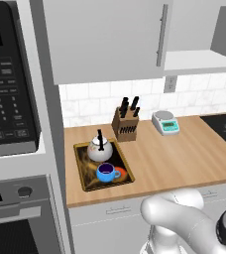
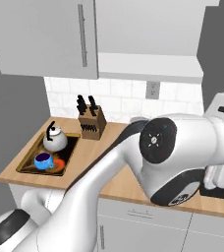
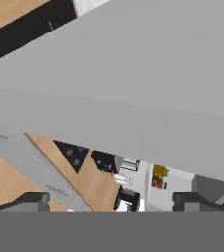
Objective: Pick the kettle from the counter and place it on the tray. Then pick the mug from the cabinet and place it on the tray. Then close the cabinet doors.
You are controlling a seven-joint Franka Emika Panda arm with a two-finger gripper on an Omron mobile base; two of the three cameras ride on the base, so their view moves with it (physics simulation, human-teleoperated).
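Mug (image 1: 105, 172) and kettle (image 1: 99, 149) are both sitting on the tray (image 1: 83, 177), operator, so your first two jobs look finished. Start near you: in the hand view, the two dark fingertips stand far apart with nothing between them, so the gripper (image 3: 111, 199) is released and carrying nothing. Right in front of it is a broad flat grey panel, tilted across the picture; I judge that to be a cabinet door, though I can't tell you which one or whether the fingers touch it.

Move out to the counter (image 1: 179, 158). The blue mug rests at the tray's front end, the white kettle just behind it, black handle upright. Beyond the tray stands the knife block (image 1: 125, 122), and to its right a small kitchen scale (image 1: 165, 122), both well clear of your cargo.

Farther up, look at the cabinet (image 2: 151, 66). The left cabinet door (image 1: 107, 37) sits flat and shut, silver bar handle (image 1: 160, 34) upright at its edge. To its right the white shelf is exposed, so that side is open. That's what's left: shut the right-hand door.
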